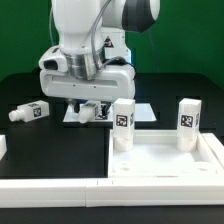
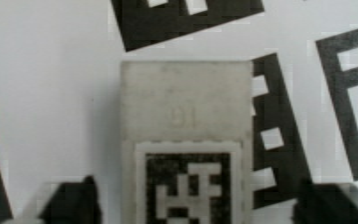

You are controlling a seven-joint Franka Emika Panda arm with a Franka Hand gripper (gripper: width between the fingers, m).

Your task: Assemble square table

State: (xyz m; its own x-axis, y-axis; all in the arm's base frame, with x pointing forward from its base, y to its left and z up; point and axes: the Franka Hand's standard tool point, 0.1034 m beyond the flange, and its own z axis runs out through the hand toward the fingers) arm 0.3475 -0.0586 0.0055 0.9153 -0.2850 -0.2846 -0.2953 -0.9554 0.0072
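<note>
The square table's white slab [image 1: 165,158] lies at the exterior view's lower right, with two tagged white legs standing upright on it, one [image 1: 123,126] at its far-left corner and one [image 1: 188,121] at its far-right corner. A third leg [image 1: 30,111] lies loose on the black table at the left. My gripper [image 1: 88,106] is lowered over the marker board [image 1: 135,110]. In the wrist view another white leg [image 2: 190,110] with a tag lies on the marker board [image 2: 43,90] between my fingertips [image 2: 66,202]. The gripper [image 2: 197,202] is open, with small gaps either side of the leg.
Long white border rails [image 1: 50,186] run along the front edge and a short white piece [image 1: 3,148] sits at the far left. A green wall stands behind the robot. The black tabletop [image 1: 40,140] shows bare between the loose leg and the rails.
</note>
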